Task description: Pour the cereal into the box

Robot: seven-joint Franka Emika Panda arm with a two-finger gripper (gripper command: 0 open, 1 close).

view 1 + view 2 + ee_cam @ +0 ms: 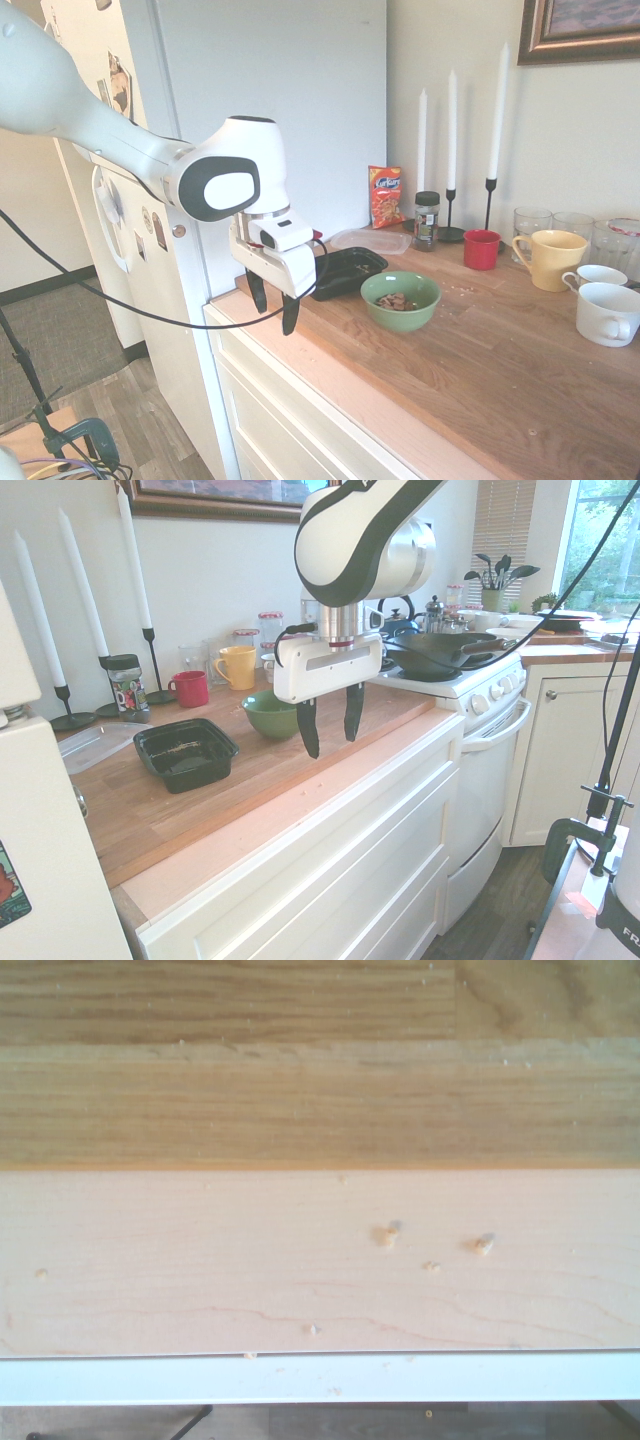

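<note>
A small heap of tan cereal lies inside a green bowl on the wooden counter. The box, a shallow black tray, sits beside the bowl and looks empty. My gripper hangs open above the counter's front edge, in front of the bowl and tray, holding nothing. The wrist view shows only bare counter wood with a few loose cereal crumbs.
A clear plastic lid lies behind the tray. An orange snack bag, a spice jar, white candles, a red cup, a yellow mug, white cups and glasses crowd the back. A stove adjoins the counter.
</note>
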